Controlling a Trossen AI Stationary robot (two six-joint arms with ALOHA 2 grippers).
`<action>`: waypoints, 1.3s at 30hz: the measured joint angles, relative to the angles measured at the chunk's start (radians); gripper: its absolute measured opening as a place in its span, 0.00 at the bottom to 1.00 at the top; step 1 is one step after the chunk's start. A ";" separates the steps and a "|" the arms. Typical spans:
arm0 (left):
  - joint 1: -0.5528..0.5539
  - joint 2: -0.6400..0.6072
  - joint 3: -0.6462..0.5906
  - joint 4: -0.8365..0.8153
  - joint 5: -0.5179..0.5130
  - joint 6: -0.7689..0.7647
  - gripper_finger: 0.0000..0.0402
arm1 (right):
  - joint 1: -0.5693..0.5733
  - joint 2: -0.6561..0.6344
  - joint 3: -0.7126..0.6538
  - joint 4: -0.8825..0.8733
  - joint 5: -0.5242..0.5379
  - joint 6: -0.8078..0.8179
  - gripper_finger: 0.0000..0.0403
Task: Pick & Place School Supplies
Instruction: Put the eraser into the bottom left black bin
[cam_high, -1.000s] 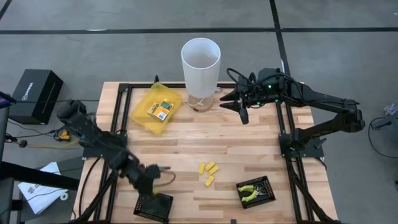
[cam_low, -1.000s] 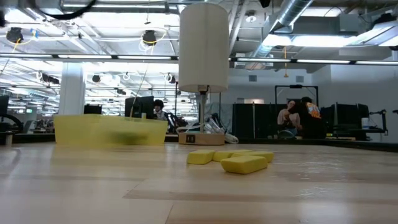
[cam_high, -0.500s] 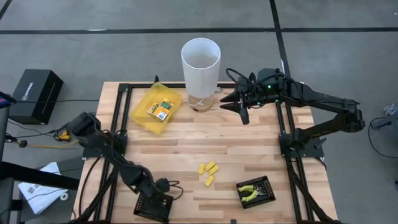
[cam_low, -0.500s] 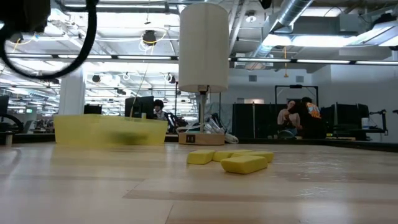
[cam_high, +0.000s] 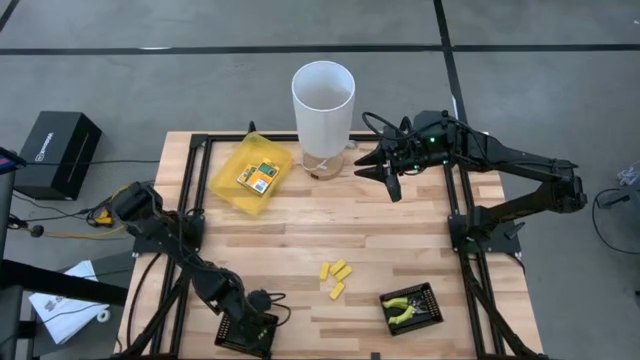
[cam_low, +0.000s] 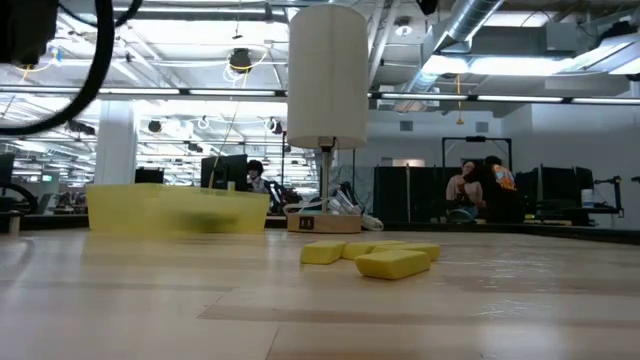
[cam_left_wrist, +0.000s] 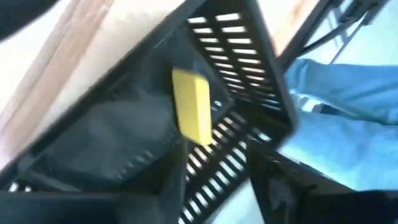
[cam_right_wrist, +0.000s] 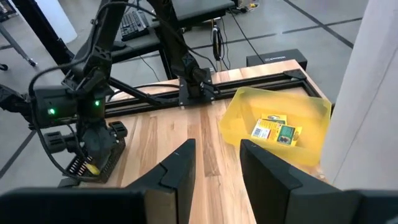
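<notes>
Comparing with half a second ago, the left end effector (cam_high: 250, 322) sits slightly lower over the black tray (cam_high: 247, 332) at the near-left corner of the counter (cam_high: 390, 235), and its cable loop has slid further toward the edge of the low view. In the left wrist view a short yellow piece (cam_left_wrist: 192, 114) lies inside that slatted tray (cam_left_wrist: 236, 74), its long axis running roughly along the line of the fingers; whether the left end effector is open or closed around it I cannot tell. The right end effector (cam_high: 387, 178) hangs unchanged beside the tall white cylinder (cam_high: 322, 118), its fingers (cam_right_wrist: 180, 167) parted with nothing between them.

The counter is pale wood planks inside a black frame, standing on grey floor, with a black box (cam_high: 57, 150) on the floor off to the side. Across the low view a large open room shows, with ceiling ducts, strip lights and people seated at desks.

Just left of the white cylinder is the yellow bin (cam_high: 251, 173), holding a flat packet (cam_high: 260, 176) with a green-white label, its long axis diagonal. Near the middle of the counter's front half lie the loose yellow pieces (cam_high: 335, 277), each pointing diagonally away from the front edge. Right of them a second black tray (cam_high: 411, 308) holds the yellow-green pliers (cam_high: 403, 310), handles toward the loose pieces.
</notes>
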 joint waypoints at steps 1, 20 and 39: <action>0.000 -0.010 0.000 -0.004 -0.003 -0.009 0.42 | 0.000 0.000 0.000 0.001 0.000 -0.006 0.29; 0.391 -0.349 -0.118 0.150 -0.373 0.105 0.36 | 0.000 0.000 0.000 0.012 0.000 -0.013 0.29; 0.559 0.048 -0.159 0.689 -0.075 0.110 0.36 | 0.000 0.000 0.000 0.008 0.000 -0.006 0.29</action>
